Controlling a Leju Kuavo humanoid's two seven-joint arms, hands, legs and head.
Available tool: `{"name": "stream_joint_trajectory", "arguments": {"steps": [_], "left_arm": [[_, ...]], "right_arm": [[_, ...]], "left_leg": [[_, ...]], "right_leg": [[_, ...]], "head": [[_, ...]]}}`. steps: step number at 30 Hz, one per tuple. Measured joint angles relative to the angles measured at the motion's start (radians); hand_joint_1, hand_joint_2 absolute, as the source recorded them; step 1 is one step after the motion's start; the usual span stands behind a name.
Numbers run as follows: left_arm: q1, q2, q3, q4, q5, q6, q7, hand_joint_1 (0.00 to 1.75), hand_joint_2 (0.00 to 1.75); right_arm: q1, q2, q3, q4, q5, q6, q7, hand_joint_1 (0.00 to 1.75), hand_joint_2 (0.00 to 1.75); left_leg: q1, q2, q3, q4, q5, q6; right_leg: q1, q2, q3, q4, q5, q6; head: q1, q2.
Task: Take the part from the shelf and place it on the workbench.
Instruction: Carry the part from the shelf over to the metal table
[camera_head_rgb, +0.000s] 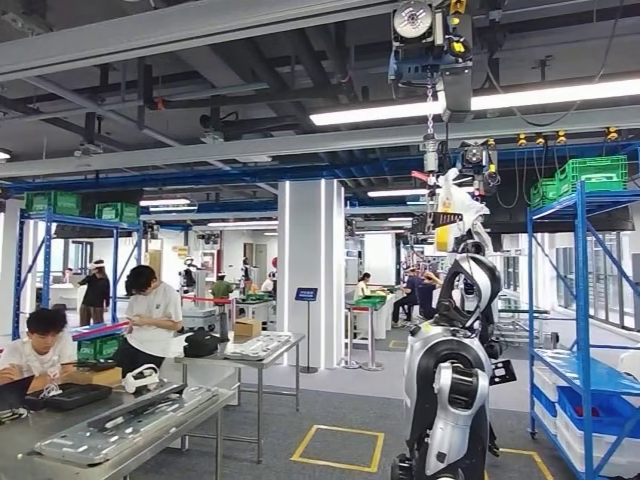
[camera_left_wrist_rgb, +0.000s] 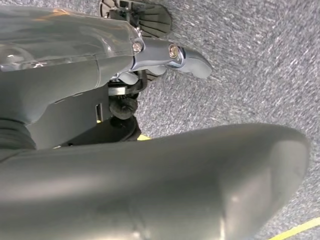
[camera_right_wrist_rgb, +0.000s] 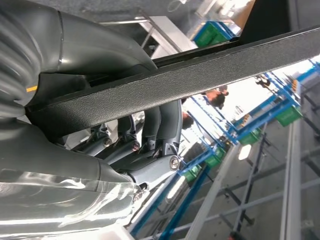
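Right hand (camera_right_wrist_rgb: 124, 145) grips a long flat black part (camera_right_wrist_rgb: 211, 70) with a textured face; the thumb lies over one side and the darker fingers (camera_right_wrist_rgb: 166, 125) curl under the other, so the part is clamped across the hand and reaches well past it. Behind the part the right wrist view shows blue racking and green crates, out of focus.

Left hand (camera_left_wrist_rgb: 151, 55) hangs over grey carpet (camera_left_wrist_rgb: 256, 65), nothing in it. One finger (camera_left_wrist_rgb: 190, 60) points out straight; the thick thumb (camera_left_wrist_rgb: 211, 185) fills the near part of that view. Whether the other fingers are curled or spread, I cannot tell.

Head view looks across the hall. A blue shelf (camera_head_rgb: 580, 300) stands at the right with white and blue trays on its lower levels and green crates on top. A steel workbench (camera_head_rgb: 113, 425) sits at lower left, a long tray and dark items lying on it; two people are at its far end. A second silver humanoid (camera_head_rgb: 453, 370) hangs from an overhead hoist, between the workbench and the shelf.
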Motion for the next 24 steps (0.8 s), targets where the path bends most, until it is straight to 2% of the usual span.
{"name": "stream_joint_trajectory", "arguments": {"steps": [3, 4, 5, 6, 8, 9, 11, 13, 14, 16, 18, 19, 20, 21, 23, 24], "left_arm": [[0.001, 0.001, 0.002, 0.0, 0.0, 0.0, 0.0, 0.0, 1.75], [0.003, 0.001, 0.003, 0.0, 0.0, 0.0, 0.0, 0.0, 1.75], [0.004, 0.001, 0.004, 0.0, 0.0, 0.0, 0.001, 0.0, 1.75], [0.005, 0.002, 0.005, 0.0, 0.0, 0.0, 0.001, 0.0, 1.75], [0.004, 0.003, 0.006, 0.0, -0.002, 0.0, 0.001, 0.0, 1.75], [0.003, 0.003, 0.006, 0.0, -0.003, 0.0, 0.001, 0.0, 1.75], [0.0, 0.003, 0.006, 0.0, -0.004, 0.001, 0.001, 0.0, 1.75], [0.002, 0.003, 0.006, 0.0, -0.005, 0.002, 0.002, 0.0, 1.75], [0.003, 0.003, 0.007, 0.0, -0.006, 0.002, 0.002, 0.0, 1.75], [0.002, 0.003, 0.007, 0.0, -0.006, 0.002, 0.002, 0.0, 1.75], [0.001, 0.003, 0.007, 0.0, -0.005, 0.002, 0.003, 0.0, 1.75], [0.001, 0.003, 0.007, 0.0, -0.005, 0.001, 0.003, 0.0, 1.75], [0.001, 0.003, 0.008, 0.0, -0.004, 0.001, 0.003, 0.0, 1.75], [0.002, 0.003, 0.008, 0.0, -0.004, 0.001, 0.004, 0.0, 1.75], [0.001, 0.002, 0.008, 0.0, -0.003, 0.0, 0.003, 0.0, 1.75], [-0.001, 0.001, 0.008, 0.0, -0.003, 0.0, 0.003, 0.0, 1.75]], "right_arm": [[0.004, 0.0, 0.0, -0.001, 0.0, 0.0, 0.001, 1.75, 1.75], [0.006, 0.0, 0.0, 0.0, 0.0, 0.0, 0.001, 1.75, 1.75], [0.007, 0.0, 0.001, 0.0, 0.001, 0.0, 0.001, 1.75, 1.75], [0.008, 0.0, 0.001, 0.0, 0.001, 0.0, 0.001, 1.75, 1.75], [0.007, 0.0, 0.002, 0.0, 0.0, 0.0, 0.001, 1.75, 1.75], [0.006, 0.0, 0.002, 0.0, 0.0, 0.0, 0.001, 1.75, 1.75], [0.003, 0.0, 0.003, 0.0, 0.001, -0.001, 0.002, 1.75, 1.75], [0.002, 0.0, 0.004, 0.0, 0.001, -0.001, 0.002, 1.75, 1.75], [0.0, 0.0, 0.005, 0.0, 0.001, -0.001, 0.002, 1.75, 1.75], [-0.002, 0.0, 0.006, 0.0, 0.001, -0.001, 0.002, 1.75, 1.75], [-0.001, -0.002, 0.006, 0.002, 0.001, 0.0, 0.002, 1.75, 1.75], [0.0, -0.003, 0.007, 0.003, 0.001, 0.0, 0.002, 1.75, 1.75], [0.001, -0.004, 0.007, 0.004, 0.002, 0.0, 0.002, 1.75, 1.75], [0.001, -0.004, 0.007, 0.005, 0.002, 0.0, 0.002, 1.75, 1.75], [-0.001, -0.004, 0.008, 0.006, 0.002, 0.0, 0.002, 1.75, 1.75], [-0.001, -0.004, 0.009, 0.006, 0.002, 0.0, 0.002, 1.75, 1.75]], "left_leg": [[0.007, 0.022, -0.071, 0.163, -0.083, -0.013], [0.01, 0.024, -0.085, 0.196, -0.09, -0.017], [0.012, 0.028, -0.084, 0.199, -0.081, -0.021], [0.015, 0.033, -0.064, 0.164, -0.055, -0.023], [0.016, 0.054, -0.001, 0.043, 0.001, -0.027], [0.015, 0.064, 0.022, -0.004, 0.015, -0.023], [0.009, 0.07, 0.034, -0.035, 0.014, -0.011], [0.008, 0.06, 0.031, -0.038, 0.016, 0.005], [0.009, 0.055, 0.031, -0.039, 0.018, 0.012], [0.01, 0.047, 0.031, -0.041, 0.021, 0.022], [0.007, 0.038, 0.031, -0.041, 0.021, 0.027], [0.005, 0.032, 0.032, -0.041, 0.021, 0.028], [0.003, 0.025, 0.032, -0.04, 0.021, 0.029], [0.001, 0.017, 0.033, -0.04, 0.021, 0.029], [-0.002, 0.003, 0.034, -0.04, 0.021, 0.029], [-0.003, -0.004, 0.033, -0.04, 0.022, 0.028]], "right_leg": [[-0.001, -0.025, 0.0, -0.002, 0.002, -0.004], [0.0, -0.033, 0.0, -0.002, 0.001, -0.004], [-0.001, -0.04, -0.001, -0.001, 0.001, -0.003], [-0.001, -0.046, 0.0, 0.0, 0.0, -0.001], [0.0, -0.056, 0.0, 0.005, -0.005, 0.008], [0.002, -0.06, -0.002, 0.01, -0.008, 0.014], [0.007, -0.068, -0.005, 0.014, -0.009, 0.025], [0.004, -0.073, -0.003, 0.015, -0.012, 0.035], [0.001, -0.067, -0.006, 0.025, -0.023, 0.04], [-0.002, -0.044, -0.037, 0.101, -0.074, 0.044], [-0.002, -0.03, -0.096, 0.231, -0.132, 0.044], [-0.001, -0.028, -0.118, 0.277, -0.143, 0.043], [0.0, -0.027, -0.124, 0.288, -0.135, 0.041], [0.001, -0.024, -0.113, 0.262, -0.109, 0.037], [0.006, -0.001, -0.057, 0.138, -0.04, 0.021], [0.008, 0.012, -0.032, 0.083, -0.017, 0.014]], "head": [[0.0, 0.0], [0.0, 0.0], [0.0, 0.0], [0.0, 0.0], [0.0, 0.0], [0.0, 0.0], [0.0, 0.0], [0.0, 0.0], [0.0, 0.0], [0.0, 0.0], [0.0, 0.0], [0.0, 0.0], [0.0, 0.0], [0.0, 0.0], [0.0, 0.0], [0.0, 0.0]]}}
